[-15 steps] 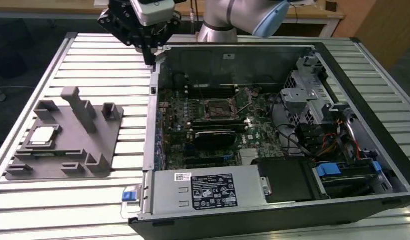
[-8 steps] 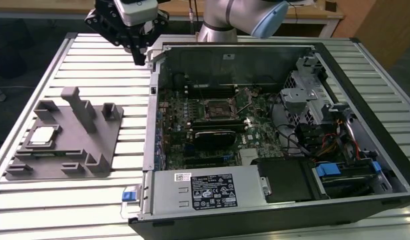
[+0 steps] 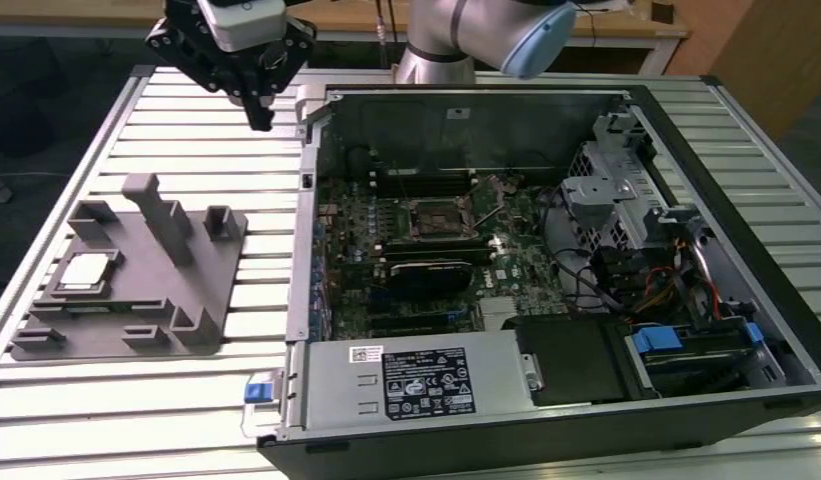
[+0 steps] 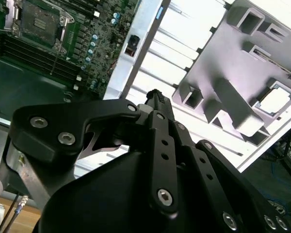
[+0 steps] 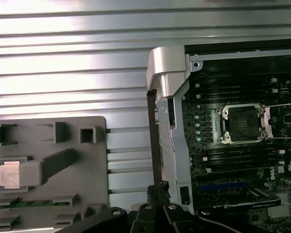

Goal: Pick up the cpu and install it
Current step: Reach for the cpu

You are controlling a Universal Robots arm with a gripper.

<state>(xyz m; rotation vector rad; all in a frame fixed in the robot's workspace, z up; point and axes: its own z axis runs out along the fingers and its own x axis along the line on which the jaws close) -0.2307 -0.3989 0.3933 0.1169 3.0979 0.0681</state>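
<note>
The gripper (image 3: 259,112), jaws pressed together and empty, is held up near a corner of the open computer case (image 3: 307,180), well apart from the cpu (image 3: 87,272), which is seated in a pocket near the fixture plate (image 3: 203,300) edge on the exterior view's left; a square, vertical approach is advised.

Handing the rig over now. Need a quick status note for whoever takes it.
gripper: shut, empty, hovering over the slatted table beside the PC case.
cpu: lying in its pocket on the grey fixture plate, untouched.
CPU socket: on the motherboard inside the open case, looks empty.
Done: nothing yet.
Left: pick and install.
</note>
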